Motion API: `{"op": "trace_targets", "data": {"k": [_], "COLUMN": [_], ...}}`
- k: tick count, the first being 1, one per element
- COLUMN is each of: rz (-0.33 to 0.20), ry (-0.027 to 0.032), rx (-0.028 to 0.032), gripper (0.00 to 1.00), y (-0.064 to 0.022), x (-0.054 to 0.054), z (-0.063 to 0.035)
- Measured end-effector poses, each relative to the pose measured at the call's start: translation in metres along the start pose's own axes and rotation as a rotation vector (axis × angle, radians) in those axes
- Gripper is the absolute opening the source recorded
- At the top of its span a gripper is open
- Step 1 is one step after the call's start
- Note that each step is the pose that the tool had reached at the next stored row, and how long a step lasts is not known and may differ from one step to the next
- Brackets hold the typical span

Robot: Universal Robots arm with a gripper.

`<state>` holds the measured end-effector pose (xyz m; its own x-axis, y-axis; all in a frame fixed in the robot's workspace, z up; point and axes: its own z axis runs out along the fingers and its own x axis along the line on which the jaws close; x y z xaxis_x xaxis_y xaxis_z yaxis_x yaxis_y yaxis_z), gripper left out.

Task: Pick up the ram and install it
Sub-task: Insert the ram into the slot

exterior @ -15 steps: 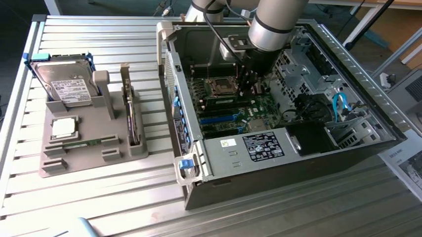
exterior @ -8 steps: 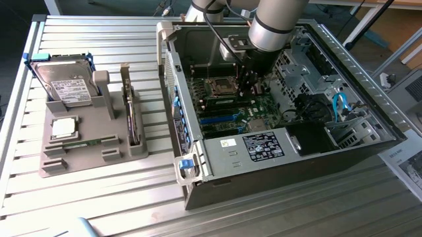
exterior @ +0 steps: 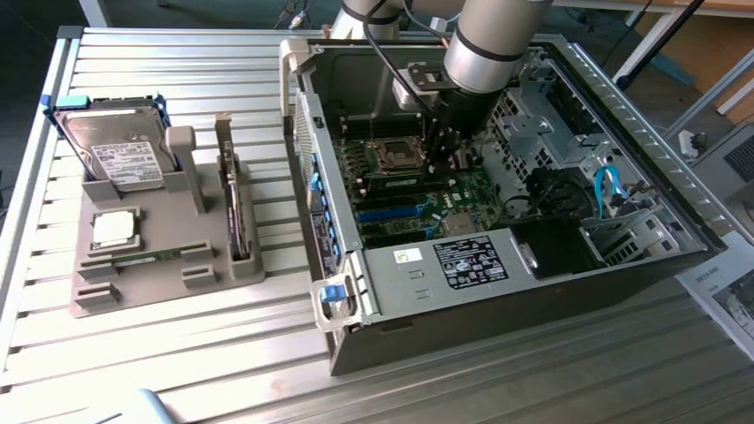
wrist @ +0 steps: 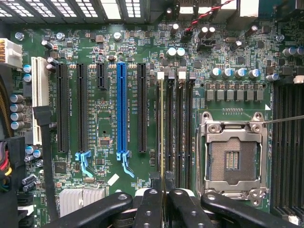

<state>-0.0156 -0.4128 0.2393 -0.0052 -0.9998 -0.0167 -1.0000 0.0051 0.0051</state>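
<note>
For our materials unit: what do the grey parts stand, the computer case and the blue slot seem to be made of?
The grey parts stand is probably plastic: matte, uniformly grey, no glints. The computer case looks like sheet metal: bare silvery grey, folded edges, punched holes. The blue slot seems moulded plastic: evenly coloured, slight sheen.

Slatted metal table carries an open computer case and a grey, perhaps plastic, parts holder
</note>
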Motion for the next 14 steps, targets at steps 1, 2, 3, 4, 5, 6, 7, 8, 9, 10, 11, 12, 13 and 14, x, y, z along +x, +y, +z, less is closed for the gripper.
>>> {"op": "trace_targets", "data": {"k": [1, 2, 3, 4, 5, 6, 7, 8, 9, 10, 11, 12, 13, 14], "rz": [0.001, 0.003, 0.005, 0.005, 0.005, 0.004, 0.004, 0.003, 0.003, 0.001, 0.001, 0.000, -0.001, -0.002], "ry": [-0.0001, -0.0001, -0.0001, -0.0001, -0.0002, -0.0001, -0.0001, -0.0001, -0.0001, -0.0001, -0.0001, -0.0001, 0.0000, -0.0001], "rx": [0.0000, 0.0001, 0.0001, 0.0001, 0.0002, 0.0001, 0.0001, 0.0001, 0.0001, 0.0001, 0.0001, 0.0001, 0.0001, 0.0001], "gripper": [0.12, 0.12, 0.12, 0.12, 0.12, 0.12, 0.12, 0.12, 0.12, 0.12, 0.12, 0.12, 0.12, 0.12], "y": [0.0000, 0.0000, 0.0000, 0.0000, -0.0001, 0.0000, 0.0000, 0.0000, 0.0000, 0.0000, 0.0000, 0.0000, 0.0000, 0.0000], "x": [0.0000, 0.0000, 0.0000, 0.0000, -0.0001, -0.0005, -0.0005, -0.0005, -0.0005, -0.0005, -0.0005, -0.0005, -0.0005, -0.0005], "z": [0.0000, 0.0001, 0.0001, 0.0001, 0.0003, 0.0003, 0.0003, 0.0003, 0.0003, 0.0003, 0.0003, 0.0003, 0.0003, 0.0003]}}
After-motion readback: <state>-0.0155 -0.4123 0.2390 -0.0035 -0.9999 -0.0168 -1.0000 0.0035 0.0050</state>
